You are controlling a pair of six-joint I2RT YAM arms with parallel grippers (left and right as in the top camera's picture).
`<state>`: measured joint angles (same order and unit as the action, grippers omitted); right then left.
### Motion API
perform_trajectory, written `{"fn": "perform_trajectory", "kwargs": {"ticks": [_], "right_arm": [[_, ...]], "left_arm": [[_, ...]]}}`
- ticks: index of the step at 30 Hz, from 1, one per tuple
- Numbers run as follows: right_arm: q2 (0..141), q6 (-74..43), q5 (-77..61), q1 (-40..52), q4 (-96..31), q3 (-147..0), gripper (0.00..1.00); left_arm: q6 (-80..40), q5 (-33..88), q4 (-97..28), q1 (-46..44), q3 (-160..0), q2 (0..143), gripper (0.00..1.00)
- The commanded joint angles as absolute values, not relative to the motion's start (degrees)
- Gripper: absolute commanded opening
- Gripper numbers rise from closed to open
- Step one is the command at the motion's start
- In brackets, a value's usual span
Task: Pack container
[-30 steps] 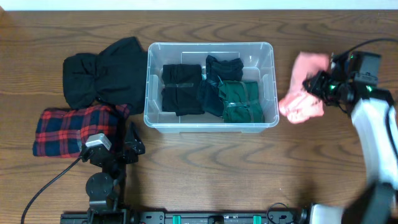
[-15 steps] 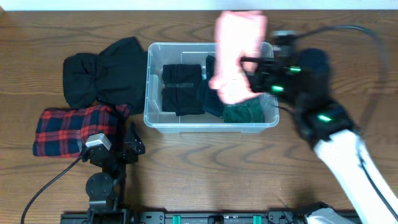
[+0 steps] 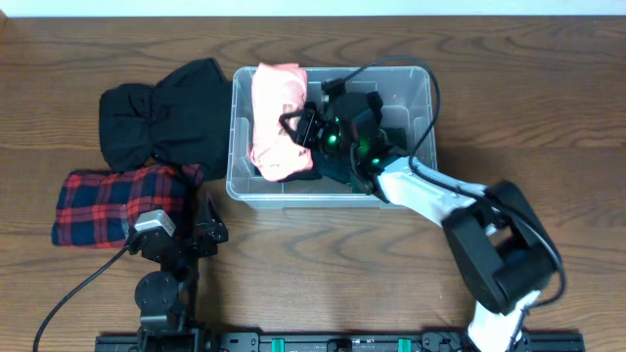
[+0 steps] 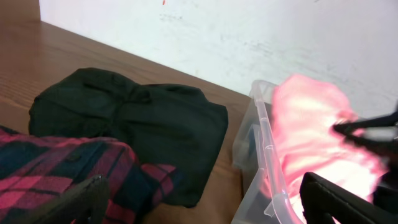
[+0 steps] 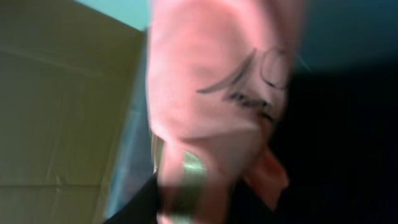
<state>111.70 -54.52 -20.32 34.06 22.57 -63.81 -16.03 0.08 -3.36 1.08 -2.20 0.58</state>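
Observation:
The container (image 3: 421, 191) is a clear plastic tub at the table's middle, holding folded dark and green clothes. My right gripper (image 3: 293, 125) is over its left half, opening to let go of a pink garment (image 3: 274, 112) that lies in the tub. The pink garment fills the right wrist view (image 5: 217, 93) and shows inside the tub wall (image 4: 264, 162) in the left wrist view (image 4: 311, 130). My left gripper (image 3: 207, 235) is open and empty near the table's front left, its fingers (image 4: 74, 202) raised beside a plaid shirt (image 3: 117, 200).
A black garment (image 3: 161, 112) lies left of the tub, with the red and blue plaid shirt in front of it. Both also show in the left wrist view, the black one (image 4: 130, 118) behind the plaid (image 4: 56, 171). A white wall stands beyond the table.
My right arm has swung left from the table's right side, carrying the pink garment over the tub and down into its left half. The left arm has not moved.

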Motion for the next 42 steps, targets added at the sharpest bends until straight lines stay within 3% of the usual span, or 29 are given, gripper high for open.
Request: {"fn": "perform_trajectory", "kwargs": {"ticks": [1, 3, 5, 7, 14, 20, 29, 42], "right_arm": [[113.65, -54.92, -25.47, 33.41, 22.98, -64.10, 0.58], [112.60, -51.27, -26.65, 32.10, 20.53, -64.10, 0.72], [110.00, -47.55, -26.30, 30.24, 15.81, -64.10, 0.78], [106.04, -43.42, -24.86, 27.88, 9.52, -64.14, 0.99], [87.46, -26.68, -23.09, 18.06, -17.10, -68.34, 0.99], [74.67, -24.08, -14.20, 5.06, -34.57, -71.75, 0.99], [73.65, -18.98, -15.31, -13.72, -44.75, -71.72, 0.99], [78.35, -18.57, -14.79, -16.49, -48.69, -71.68, 0.99]], "left_arm": [[-15.25, 0.45, -4.14, 1.37, -0.34, 0.23, 0.98], [-15.25, 0.45, -4.14, 1.37, -0.34, 0.23, 0.98], [-15.25, 0.47, -4.16, 1.37, -0.34, 0.23, 0.98], [-15.25, 0.47, -4.14, 1.37, -0.34, 0.23, 0.98], [-15.25, 0.45, -4.16, 1.37, -0.34, 0.23, 0.98], [-15.25, 0.45, -4.14, 1.37, -0.34, 0.23, 0.98], [-15.25, 0.47, -4.14, 1.37, -0.34, 0.23, 0.98], [-15.27, 2.44, -3.49, 1.28, -0.34, 0.23, 0.98]]}}
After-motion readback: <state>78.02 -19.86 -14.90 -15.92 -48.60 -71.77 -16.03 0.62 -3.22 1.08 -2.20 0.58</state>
